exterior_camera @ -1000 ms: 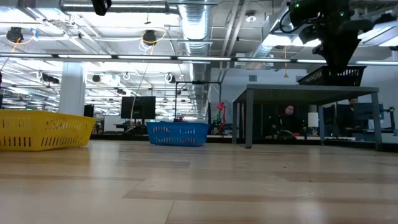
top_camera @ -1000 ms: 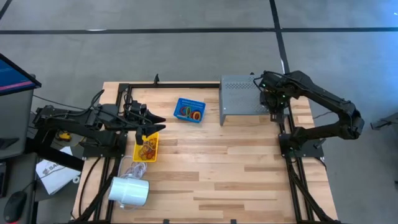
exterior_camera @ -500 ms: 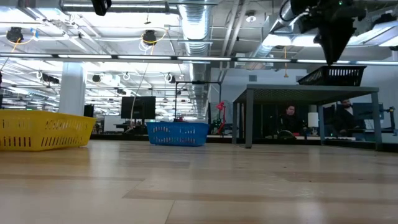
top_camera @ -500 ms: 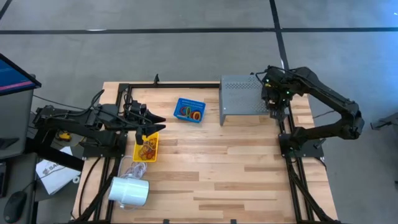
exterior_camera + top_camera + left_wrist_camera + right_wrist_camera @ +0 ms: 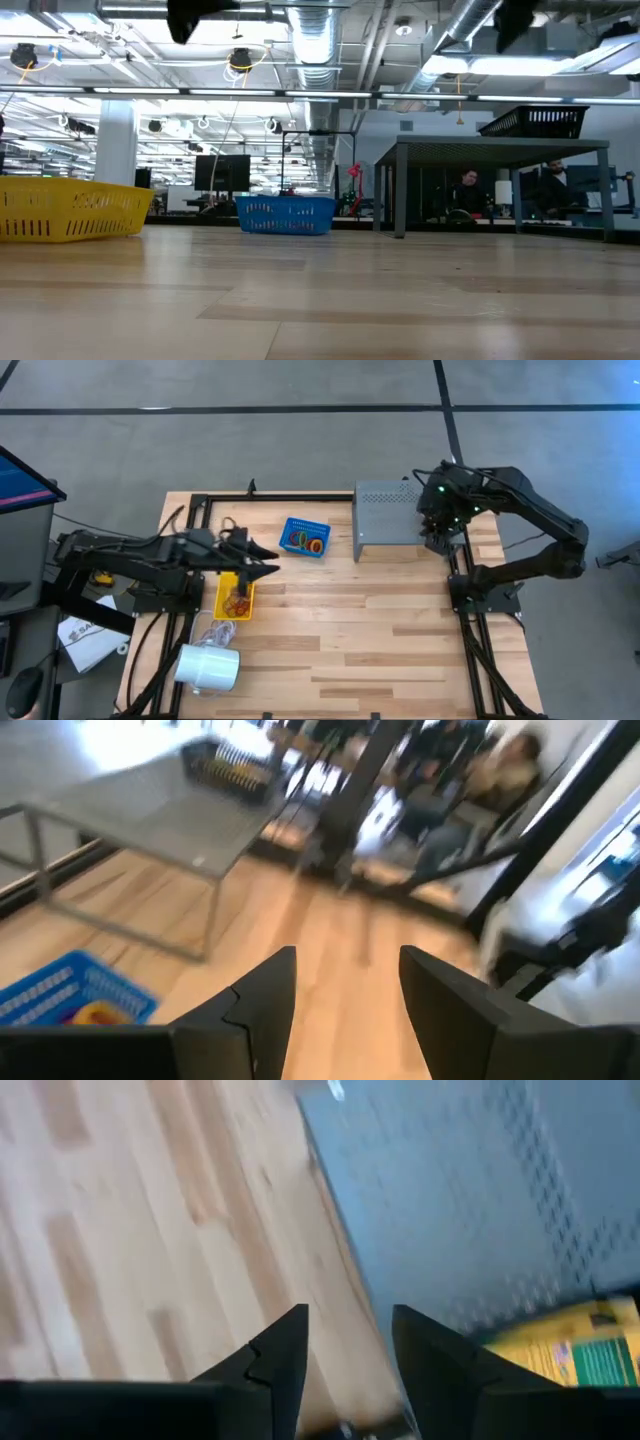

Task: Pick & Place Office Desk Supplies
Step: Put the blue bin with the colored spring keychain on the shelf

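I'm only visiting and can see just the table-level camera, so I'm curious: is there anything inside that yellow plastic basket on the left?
Observer: Yes. Seen from above, the yellow plastic basket holds loose orange and brown rubber bands.
Visitor: And the dark shapes at the top of my picture?
Observer: Those are the two arms. The left gripper hangs over that basket's edge, open and empty.
Visitor: And the other arm?
Observer: The right gripper is at the end of the grey perforated metal shelf, open too, with nothing held.
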